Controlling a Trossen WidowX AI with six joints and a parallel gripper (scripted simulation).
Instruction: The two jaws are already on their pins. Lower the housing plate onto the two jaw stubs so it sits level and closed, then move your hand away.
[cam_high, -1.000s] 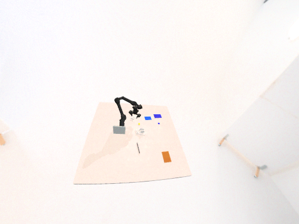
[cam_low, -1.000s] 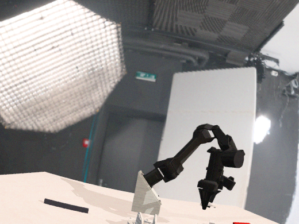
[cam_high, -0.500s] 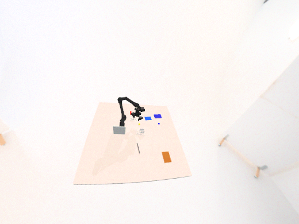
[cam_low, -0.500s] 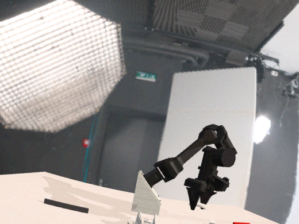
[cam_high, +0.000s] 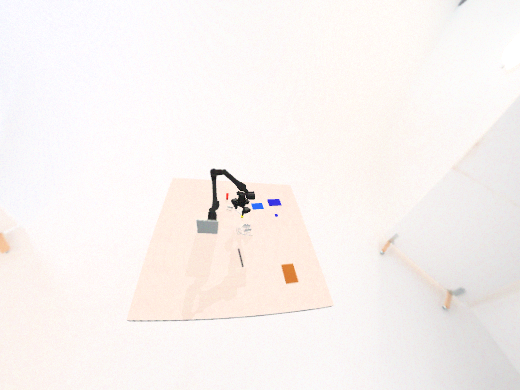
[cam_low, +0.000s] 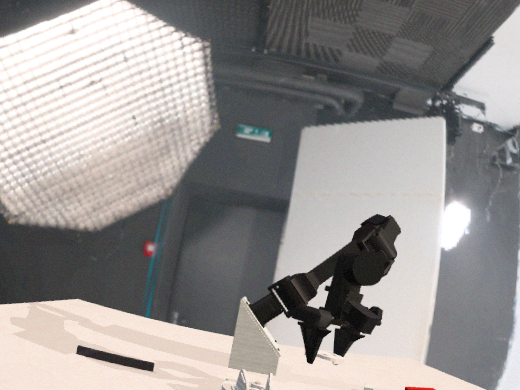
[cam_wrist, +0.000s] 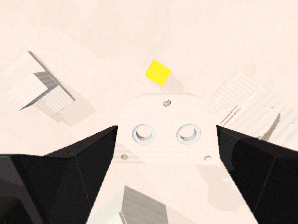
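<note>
The pale housing plate (cam_wrist: 167, 150) (cam_low: 327, 357) has two ringed holes and three small ones. My gripper (cam_wrist: 163, 129) (cam_low: 325, 359) (cam_high: 241, 206) is shut on the plate, with one black finger at each side edge. The plate hangs above the table, clear of the pale jaw assembly (cam_high: 245, 230) (cam_low: 245, 384). In the wrist view pale ribbed parts (cam_wrist: 270, 117) lie to the right, partly behind the finger. Whether they are the jaws on their pins is hard to tell. The plate's underside is hidden.
A yellow block (cam_wrist: 158, 73) (cam_high: 242, 217) lies near the plate in view. A pale angled piece (cam_wrist: 62, 102) stands at the left. The table (cam_high: 170, 280) also bears a red block (cam_high: 227, 196), blue pieces (cam_high: 257, 206) (cam_high: 274, 202), a black bar (cam_high: 240, 257) (cam_low: 115, 358) and an orange rectangle (cam_high: 290, 273).
</note>
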